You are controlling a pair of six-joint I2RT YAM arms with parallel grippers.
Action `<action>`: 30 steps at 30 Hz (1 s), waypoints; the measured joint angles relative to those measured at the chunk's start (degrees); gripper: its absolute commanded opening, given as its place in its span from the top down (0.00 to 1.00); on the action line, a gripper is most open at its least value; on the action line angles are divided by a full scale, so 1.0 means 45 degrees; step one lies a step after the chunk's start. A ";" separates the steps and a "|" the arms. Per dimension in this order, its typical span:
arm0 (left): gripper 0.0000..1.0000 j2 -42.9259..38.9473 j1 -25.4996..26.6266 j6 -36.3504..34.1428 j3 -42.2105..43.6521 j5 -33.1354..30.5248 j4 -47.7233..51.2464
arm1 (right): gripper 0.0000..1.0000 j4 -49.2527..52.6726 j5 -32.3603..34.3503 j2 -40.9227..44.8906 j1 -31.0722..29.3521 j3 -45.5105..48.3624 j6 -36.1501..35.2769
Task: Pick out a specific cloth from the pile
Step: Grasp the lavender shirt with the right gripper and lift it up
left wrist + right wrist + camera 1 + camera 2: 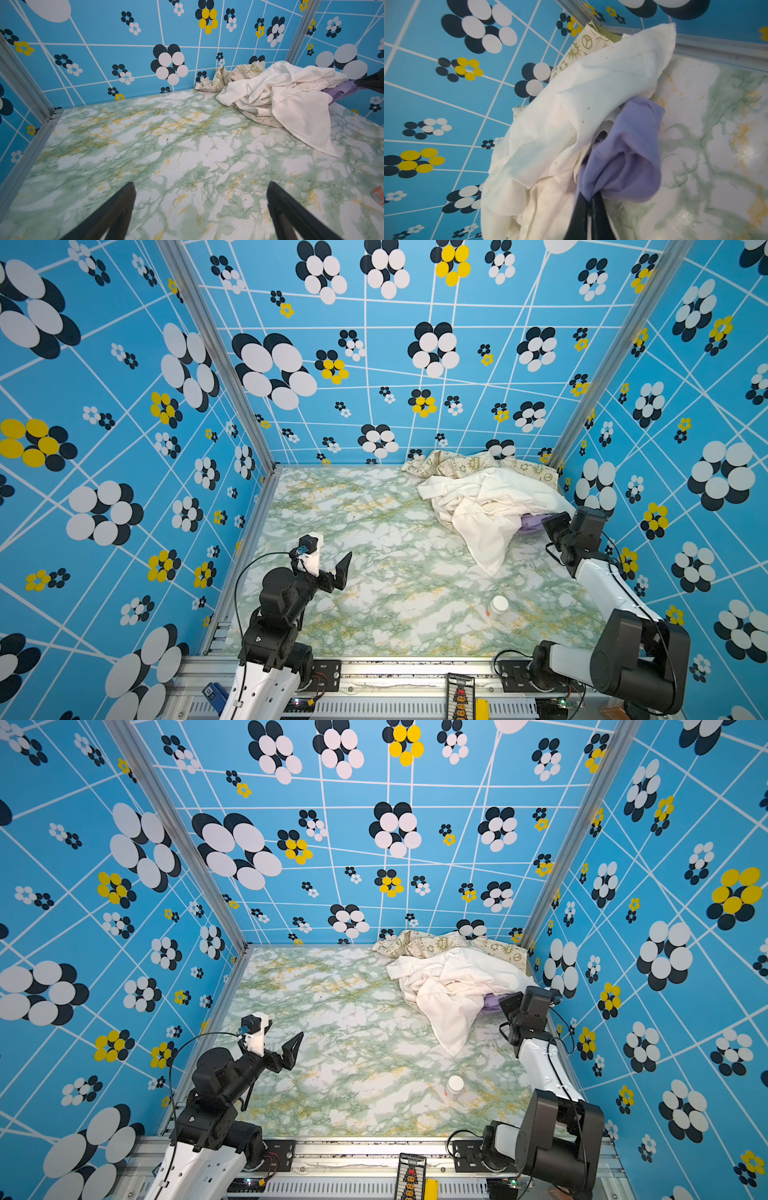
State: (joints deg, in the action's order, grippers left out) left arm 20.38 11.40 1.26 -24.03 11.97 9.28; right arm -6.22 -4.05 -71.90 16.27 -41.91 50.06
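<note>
The cloth (pixel 625 149) is lavender-purple and sticks out from under the pile's near right side. My right gripper (pixel 590 197) is shut on a bunched fold of it, both black fingers pinched together. In both top views only a small purple patch (pixel 530 523) (pixel 493 1002) shows beside the right gripper (pixel 545 526) (pixel 506 1004), close to the right wall. In the left wrist view the cloth (pixel 340 90) peeks out behind the white cloth. My left gripper (pixel 332 572) (pixel 286 1052) (pixel 200 184) hovers open over bare table at the front left, holding nothing.
A large white cloth (pixel 486 506) (pixel 581 104) drapes over the pile in the back right corner. A cream cloth with olive prints (pixel 461 464) (pixel 583 45) lies behind it against the wall. A small white-capped bottle (pixel 496 606) (pixel 454 1086) lies near the front right.
</note>
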 measured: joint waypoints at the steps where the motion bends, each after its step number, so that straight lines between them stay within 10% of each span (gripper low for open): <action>1: 0.01 -0.0019 0.0000 0.0000 0.0000 -0.0005 0.0000 | 1.00 0.0010 -0.0049 0.0126 0.0000 -0.0160 0.0044; 30: 0.01 -0.0058 0.0165 -0.0102 0.0000 -0.0146 0.0053 | 1.00 0.0384 -0.0801 0.1433 -0.0160 -0.3657 0.0738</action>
State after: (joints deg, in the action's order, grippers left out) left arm 20.12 12.14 0.80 -24.03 11.31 9.52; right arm -4.49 -7.66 -65.45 15.55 -58.37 53.39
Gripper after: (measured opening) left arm 0.992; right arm 0.049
